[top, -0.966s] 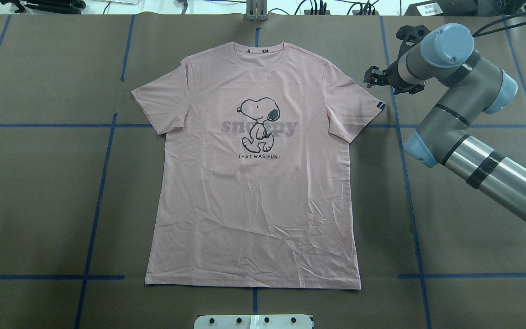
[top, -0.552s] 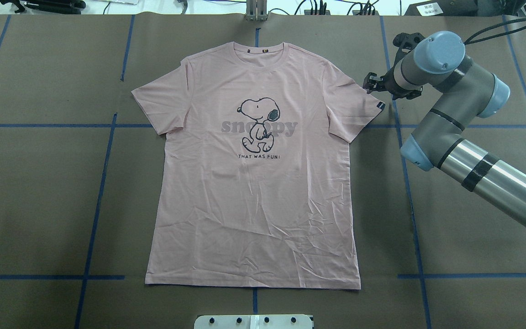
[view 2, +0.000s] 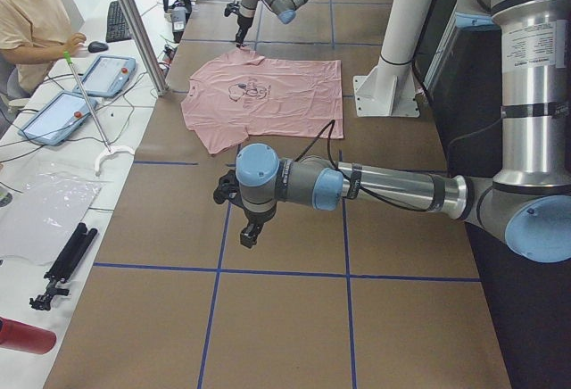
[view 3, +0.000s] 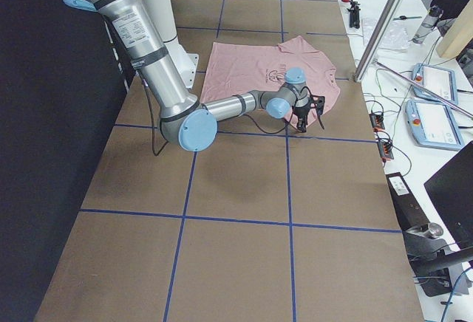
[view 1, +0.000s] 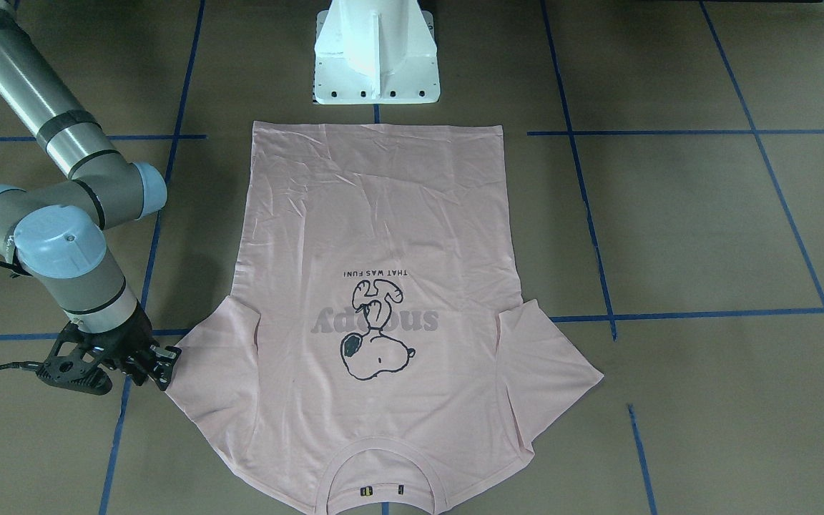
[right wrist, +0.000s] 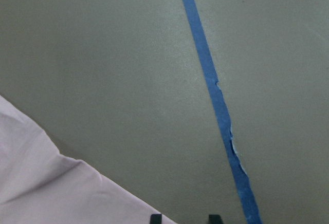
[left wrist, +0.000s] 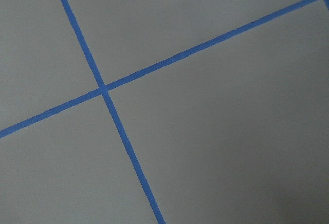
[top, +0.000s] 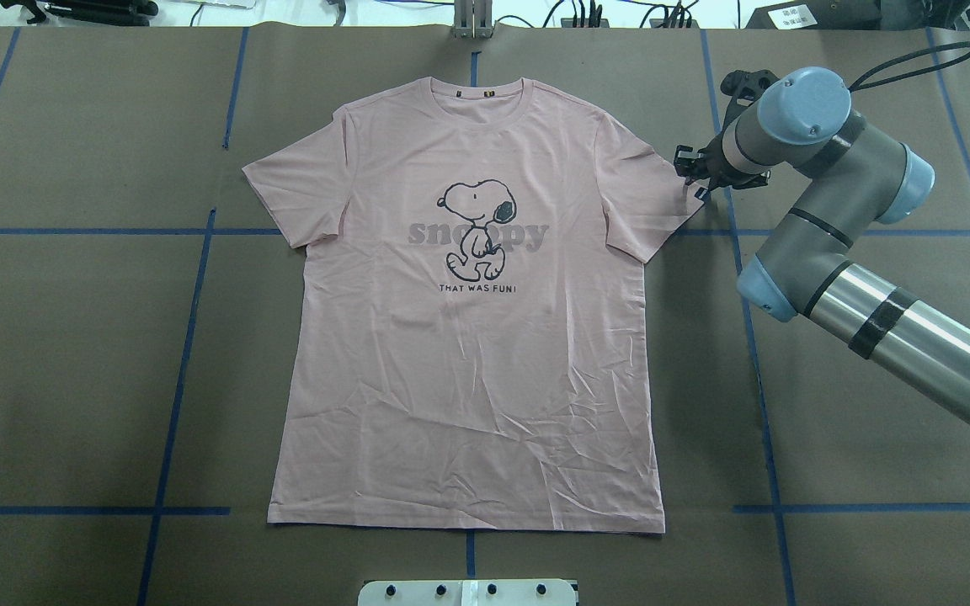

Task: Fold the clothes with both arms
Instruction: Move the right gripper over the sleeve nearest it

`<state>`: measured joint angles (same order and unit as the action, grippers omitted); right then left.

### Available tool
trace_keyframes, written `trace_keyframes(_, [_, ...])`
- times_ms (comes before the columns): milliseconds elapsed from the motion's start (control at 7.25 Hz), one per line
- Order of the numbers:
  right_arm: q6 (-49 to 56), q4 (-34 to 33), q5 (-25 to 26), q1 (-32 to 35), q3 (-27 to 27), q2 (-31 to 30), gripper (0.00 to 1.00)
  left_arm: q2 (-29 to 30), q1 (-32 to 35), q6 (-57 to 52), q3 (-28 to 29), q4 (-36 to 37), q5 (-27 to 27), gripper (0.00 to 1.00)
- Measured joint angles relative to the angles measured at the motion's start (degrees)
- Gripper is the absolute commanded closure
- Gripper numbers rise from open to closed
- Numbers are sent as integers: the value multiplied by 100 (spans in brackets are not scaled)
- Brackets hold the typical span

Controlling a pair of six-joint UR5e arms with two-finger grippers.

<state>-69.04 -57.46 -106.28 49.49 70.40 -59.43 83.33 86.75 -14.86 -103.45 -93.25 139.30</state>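
FRONT-FACING VIEW: A pale pink short-sleeved T-shirt with a black-outlined cartoon dog print lies flat, print up, on the brown paper-covered table. The table is gridded with blue tape. The shirt's hem points toward the white pedestal base. The right arm's black two-finger gripper sits low at the tip of one sleeve, just beside its edge.

OVERHEAD: That gripper meets the right-hand sleeve at its small dark tag. The soft fabric is lightly creased, most of all near the hem.

LEFT END: The silver-grey left arm's gripper hangs over bare paper, well apart from the shirt. Whether its fingers are parted cannot be told. A seated person is at a side desk on the left.

RIGHT END: The near arm reaches out to the sleeve.

LEFT WRIST: Only matte paper and crossing tape lines show.

RIGHT WRIST: Two black fingertips stand slightly apart with the sleeve's edge starting to come between them. The pink sleeve edge runs just past the left one, and a frayed tape strip lies to the right.
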Motion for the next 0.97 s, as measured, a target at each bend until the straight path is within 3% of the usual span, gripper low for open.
trace_keyframes(414, [-19,6,-7,-1,18,-10,100,-10,0,0,10,0,0,0])
trace_keyframes(966, [-20,3,-29,7,63,-5,100,-30,0,1,8,8,0,0])
